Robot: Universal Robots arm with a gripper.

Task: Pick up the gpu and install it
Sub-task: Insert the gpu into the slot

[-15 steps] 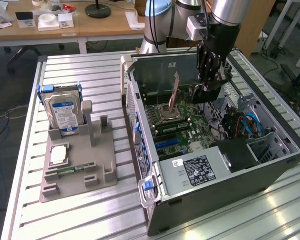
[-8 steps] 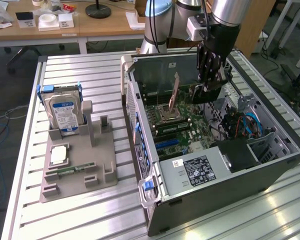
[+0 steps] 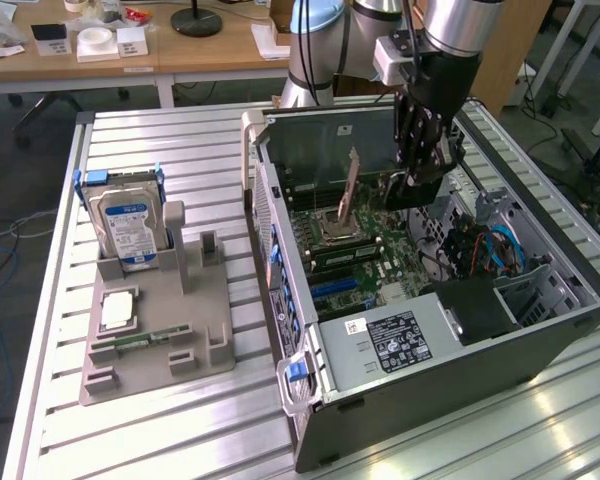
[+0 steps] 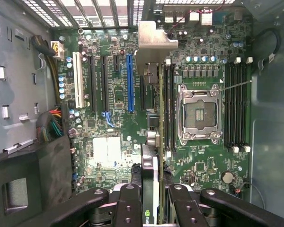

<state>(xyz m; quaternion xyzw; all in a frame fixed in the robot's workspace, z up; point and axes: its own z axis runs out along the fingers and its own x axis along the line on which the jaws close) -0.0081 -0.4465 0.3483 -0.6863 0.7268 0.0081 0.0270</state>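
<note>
Gripper point(image 4: 154, 196) half closed, clamped on gpu point(image 4: 150, 161), card edge-on between fingers point(image 4: 130, 198), bracket end farthest from tool. Under it, motherboard point(image 4: 203, 165); blue slot point(image 4: 129, 82) just beside card. Open case point(image 3: 430, 380) around.

Slim gpu point(image 4: 153, 109) with silver end bracket, edge-on in the gripper point(image 4: 154, 201), over the motherboard point(image 4: 109, 151)

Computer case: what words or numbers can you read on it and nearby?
Nothing reads clearly.
Hard drive label: too blurred.
Black sticker in the computer case: too small.
White sticker beside it: too small.
Motherboard print: too small.
gpu in the hand: green logo, no readable word.
</note>
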